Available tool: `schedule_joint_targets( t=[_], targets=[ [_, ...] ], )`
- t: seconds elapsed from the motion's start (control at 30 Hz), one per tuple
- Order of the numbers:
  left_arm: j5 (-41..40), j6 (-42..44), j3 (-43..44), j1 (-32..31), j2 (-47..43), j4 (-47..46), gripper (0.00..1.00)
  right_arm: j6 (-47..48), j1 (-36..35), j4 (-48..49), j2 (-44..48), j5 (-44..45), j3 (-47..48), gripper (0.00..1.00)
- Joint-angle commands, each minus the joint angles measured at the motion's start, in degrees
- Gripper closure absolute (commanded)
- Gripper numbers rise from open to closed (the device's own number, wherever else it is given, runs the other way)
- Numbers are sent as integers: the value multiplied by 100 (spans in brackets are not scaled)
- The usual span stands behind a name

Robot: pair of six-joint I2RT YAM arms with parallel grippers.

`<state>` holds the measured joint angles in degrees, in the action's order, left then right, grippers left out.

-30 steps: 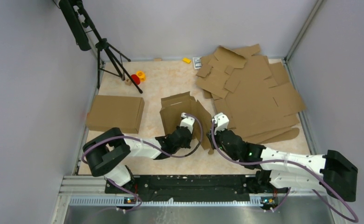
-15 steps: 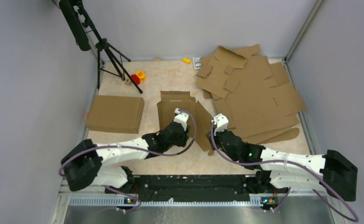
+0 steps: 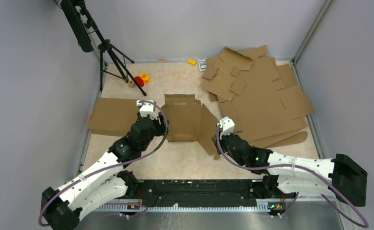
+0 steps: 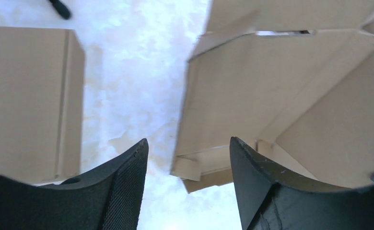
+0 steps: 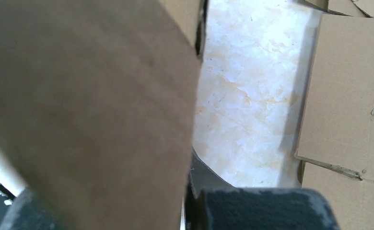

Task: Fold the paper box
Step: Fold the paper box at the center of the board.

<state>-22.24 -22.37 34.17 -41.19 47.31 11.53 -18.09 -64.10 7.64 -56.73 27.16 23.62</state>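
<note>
The paper box (image 3: pixel 185 122) lies near the middle of the counter (image 3: pixel 175 163), half formed: its base panel is flat, a slotted back wall rises on the far side, and a right flap (image 3: pixel 208 130) stands up at a slant. The right pincer (image 3: pixel 221 136) is pressed together on that flap's near edge. The left pincer (image 4: pixel 189 148) hangs spread and empty over the bare strip by the box's left edge, gripping nothing.

The step in hand looks like raising the left wall. To do it well, the left pincer should come in low at the creased corner tab (image 4: pixel 194 165) and take the wall close to its score line, so that it bends along the crease and not across the flutes. The right pincer should meanwhile pin the blank against sliding on the smooth, marbled counter.

The board is matte brown corrugated, stiff and springy. A finished box (image 3: pixel 118 116) sits by the left edge, and loose blanks (image 3: pixel 262 96) fill the far right corner.
</note>
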Motion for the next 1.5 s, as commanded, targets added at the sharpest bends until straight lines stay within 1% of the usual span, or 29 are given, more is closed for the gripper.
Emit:
schedule_joint_targets(
  t=[0.0,0.1,0.2,0.27,0.37,0.43,0.5,0.7,0.73,0.77,0.9,0.93,1.07,1.23,1.47],
  targets=[
    [-388,75,-289,349,-263,-114,35,60,-106,-620,-40,-176,-171,100],
    [-154,104,-360,597,-85,-358,35,64,-107,-614,-6,-184,-179,100],
    [281,153,-452,780,160,-817,39,59,-108,-625,-5,-192,-181,100],
    [409,142,-432,850,406,-941,43,54,-105,-626,-7,-186,-165,100],
    [446,111,-401,925,735,-1082,54,53,-106,-613,-18,-188,-150,100],
    [575,108,-451,942,856,-1364,58,58,-106,-612,-14,-191,-130,100],
    [635,125,-491,967,976,-1553,58,66,-111,-616,-14,-185,-106,100],
    [792,265,-386,1087,1392,-1647,59,92,-108,-593,-14,-198,-92,100],
    [875,272,-392,1104,1424,-1694,62,88,-106,-589,-14,-194,-98,100],
    [973,289,-395,1114,1448,-1736,68,90,-107,-585,-21,-199,-92,100],
    [1321,259,-314,1118,1524,-1663,95,52,-113,-588,-44,-156,-65,100],
    [1397,195,-304,1117,1534,-1653,99,30,-120,-582,-54,-135,-53,100],
    [1770,-40,-478,1115,1485,-2011,100,-110,-157,-448,-207,-14,66,100],
    [1890,-179,-585,1110,1483,-2265,100,-174,-291,-318,-474,40,340,100],
    [2111,-245,-851,1113,1375,-2549,100,-559,-318,-213,-370,-137,355,100]
  ],
)
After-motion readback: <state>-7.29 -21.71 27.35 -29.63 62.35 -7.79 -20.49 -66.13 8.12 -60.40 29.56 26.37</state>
